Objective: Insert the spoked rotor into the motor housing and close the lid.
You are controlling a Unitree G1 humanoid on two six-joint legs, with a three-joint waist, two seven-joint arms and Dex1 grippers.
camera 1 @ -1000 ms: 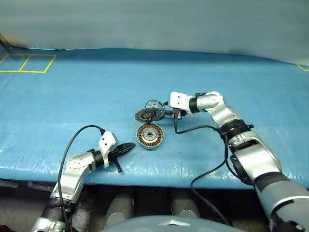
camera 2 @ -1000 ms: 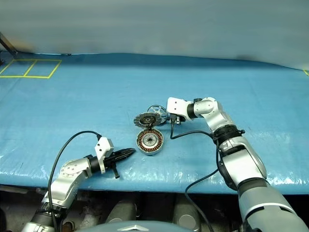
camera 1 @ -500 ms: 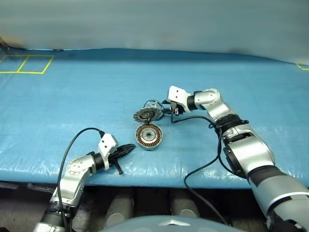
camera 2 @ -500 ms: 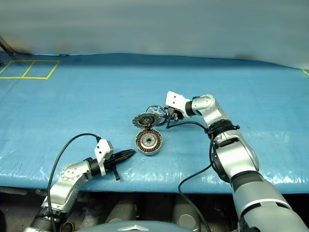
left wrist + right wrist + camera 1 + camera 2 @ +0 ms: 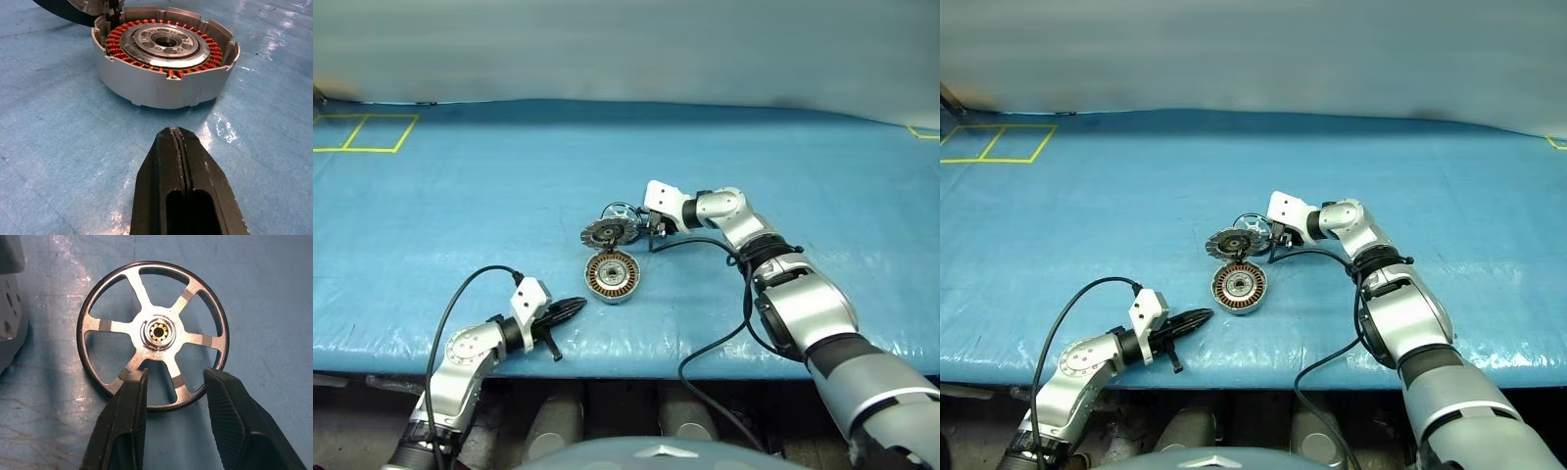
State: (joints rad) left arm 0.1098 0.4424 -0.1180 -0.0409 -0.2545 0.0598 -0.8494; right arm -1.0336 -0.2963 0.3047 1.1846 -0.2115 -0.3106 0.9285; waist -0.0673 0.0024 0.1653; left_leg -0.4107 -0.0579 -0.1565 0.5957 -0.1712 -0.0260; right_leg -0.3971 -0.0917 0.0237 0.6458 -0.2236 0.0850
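Rotor (image 5: 154, 333) lies flat on the blue sheet (image 5: 460, 196), at the far side of the little cluster in the middle of the table, just beyond the open lid (image 5: 610, 232). My right gripper (image 5: 173, 396) reaches in low and slanted from its right side, jaws apart, one fingertip (image 5: 131, 391) on either side of the near stretch of its rim, clamped on nothing yet. Over the last second that arm has only sunk a little and shifted slightly; the gripper was already beside the wheel. I judge the pick-up is the step in hand: a little lower, then close on rim or spoke.

The lid stands tipped up on the far edge of the motor housing (image 5: 164, 63), ribbed face showing. The housing sits just nearer, copper windings ringed round an empty hub, ready to receive the wheel.

My left gripper (image 5: 177, 147) rests low on the sheet, near and left of the housing, jaws pressed together, holding nothing and unmoved.
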